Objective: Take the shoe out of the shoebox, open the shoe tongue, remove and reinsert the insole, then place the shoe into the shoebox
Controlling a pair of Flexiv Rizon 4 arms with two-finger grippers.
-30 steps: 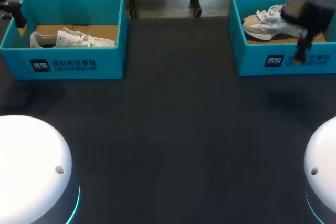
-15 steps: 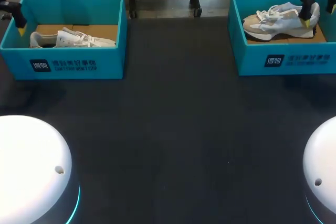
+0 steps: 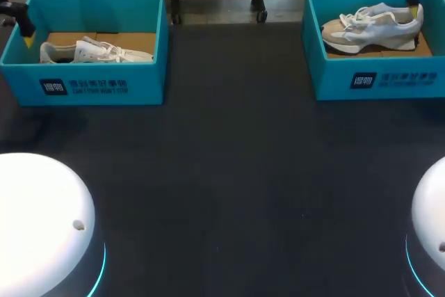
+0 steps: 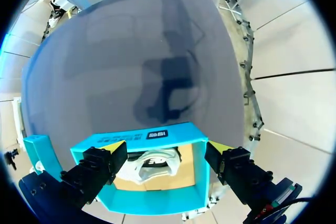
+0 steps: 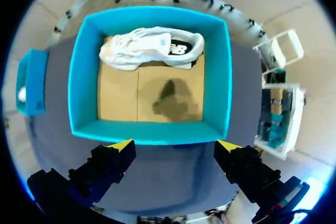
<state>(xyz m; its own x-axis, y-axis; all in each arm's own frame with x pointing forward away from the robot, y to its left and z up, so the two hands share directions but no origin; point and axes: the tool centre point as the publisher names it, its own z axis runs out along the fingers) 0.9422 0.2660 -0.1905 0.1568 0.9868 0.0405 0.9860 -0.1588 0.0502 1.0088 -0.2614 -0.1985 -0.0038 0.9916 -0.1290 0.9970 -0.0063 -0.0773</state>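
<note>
— Starting with the right gripper: spread wide, clasping nothing, touching nothing. Hanging above the right shoebox, fingertips just outside its nearer wall, looking straight down inside.

— And over at the left gripper?

— Much the same: splayed wide, empty-handed, no contact anywhere. Well apart from the right shoebox, clear across the table, hovering above the left shoebox with fingers showing to either side of it.

— Time for a count.

— Counting two grippers, two teal shoeboxes, two shoes, one to a box. Inside the right shoebox, spotting a white-and-beige shoe, tucked along the wall farthest from the fingertips. Off in the left shoebox, a white shoe on the cardboard.

— Any room to work?

— Plenty. Within the right shoebox, bare cardboard floor from the shoe all the way to the nearer wall, a good half of the box. In front of the right shoebox, toward the robot, a broad stretch of dark tabletop; likewise between it and the left shoebox, a wide lane of the same.

— And the edges?

— Behind the right shoebox, the table's far edge, close by. Past its outer end wall, only a narrow strip of table before the side edge. Walls standing upright all round, top open to the fingers above.
</note>
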